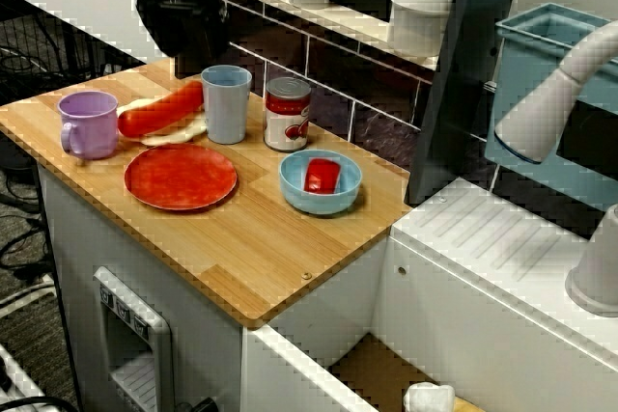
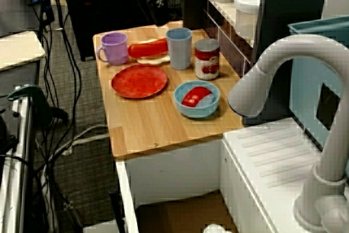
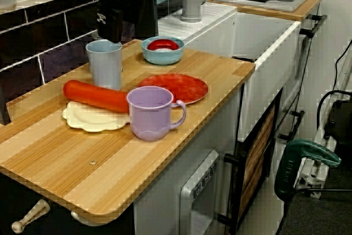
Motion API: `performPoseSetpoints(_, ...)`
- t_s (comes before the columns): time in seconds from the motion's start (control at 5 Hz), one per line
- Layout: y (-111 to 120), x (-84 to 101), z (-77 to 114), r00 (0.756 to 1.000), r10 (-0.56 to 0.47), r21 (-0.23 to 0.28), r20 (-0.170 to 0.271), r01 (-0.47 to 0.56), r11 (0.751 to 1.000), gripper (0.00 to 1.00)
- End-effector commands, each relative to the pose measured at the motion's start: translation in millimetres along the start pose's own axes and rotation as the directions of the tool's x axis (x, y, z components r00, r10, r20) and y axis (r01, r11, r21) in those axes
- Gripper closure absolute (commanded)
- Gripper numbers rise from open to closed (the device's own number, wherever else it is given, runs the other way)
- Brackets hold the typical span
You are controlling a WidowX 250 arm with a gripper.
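Seen from the front of the counter, a purple mug (image 1: 87, 123) stands at the left end of the wooden counter (image 1: 241, 248). Just right of it, a red sausage (image 1: 159, 111) lies on a cream plate (image 1: 189, 131). The dark gripper (image 1: 193, 45) hangs behind and above the sausage, at the back of the counter. It holds nothing that I can see, and its black shape hides whether its jaws are spread or closed. A grey-blue cup (image 1: 226, 103) stands upright just below the gripper, at the sausage's right end. A flat red plate (image 1: 181, 177) lies in front of the cup. Further right are a red-labelled can (image 1: 287, 113) and a blue bowl (image 1: 293, 183) with a red piece (image 1: 322, 176) inside.
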State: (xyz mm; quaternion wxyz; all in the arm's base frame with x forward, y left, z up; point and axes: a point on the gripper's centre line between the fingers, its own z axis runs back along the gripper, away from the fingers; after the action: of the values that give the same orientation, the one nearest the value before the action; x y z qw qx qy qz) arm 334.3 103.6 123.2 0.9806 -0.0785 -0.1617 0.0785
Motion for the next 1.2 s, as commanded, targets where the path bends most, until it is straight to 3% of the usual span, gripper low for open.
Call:
performPoseSetpoints(0.0,40.3,2.0,21.5,0.997,-0.035,0.033,0.072,0.033,0.999,0.0)
performPoseSetpoints(0.2,43.9,-6.0,15.7,0.996,-0.049,0.044,0.076,0.046,0.998,0.0)
performPoseSetpoints(0.4,48.4,-16.0,4.0,0.992,-0.063,0.043,0.113,0.059,0.997,0.0)
performPoseSetpoints(0.6,47.7,-20.5,-11.6,0.992,-0.064,0.016,0.11,0.063,0.998,0.0)
performPoseSetpoints(1.0,49.6,-15.0,-37.3,0.99,-0.064,0.069,0.126,0.056,0.996,0.0)
